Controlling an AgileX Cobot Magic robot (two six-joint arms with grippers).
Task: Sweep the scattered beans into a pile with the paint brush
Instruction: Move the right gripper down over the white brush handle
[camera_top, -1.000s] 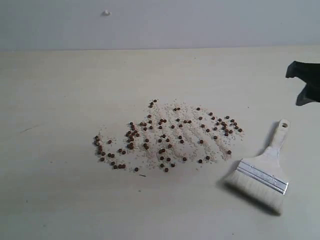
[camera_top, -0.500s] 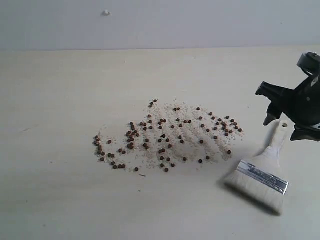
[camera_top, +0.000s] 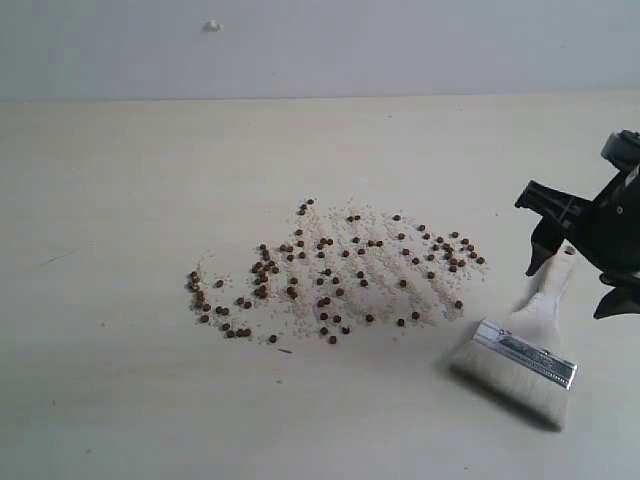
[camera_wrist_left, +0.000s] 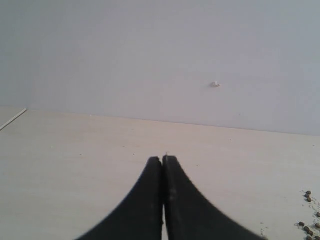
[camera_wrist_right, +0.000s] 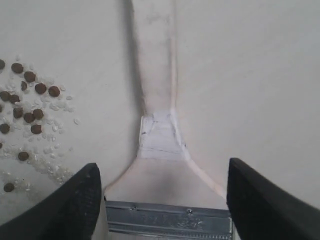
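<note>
Reddish-brown beans (camera_top: 330, 275) lie scattered among whitish crumbs across the middle of the table, with no compact pile formed. The paint brush (camera_top: 530, 345) lies flat at the right, its pale handle (camera_wrist_right: 156, 65) pointing away from the silver ferrule (camera_wrist_right: 167, 220) and cream bristles. My right gripper (camera_top: 580, 265) hovers open over the handle; in its wrist view the jaws (camera_wrist_right: 162, 192) straddle the wide base of the handle, apart from it. A few beans (camera_wrist_right: 30, 95) show beside the handle. My left gripper (camera_wrist_left: 163, 160) is shut on nothing, over bare table, and is out of the exterior view.
A pale wall (camera_top: 320, 45) rises behind the table's far edge, with a small white fixture (camera_top: 212, 26) on it. Some beans (camera_wrist_left: 310, 227) show at the edge of the left wrist view.
My right gripper came in from the right edge and dropped down over the brush handle. The brush and beans have not moved.
</note>
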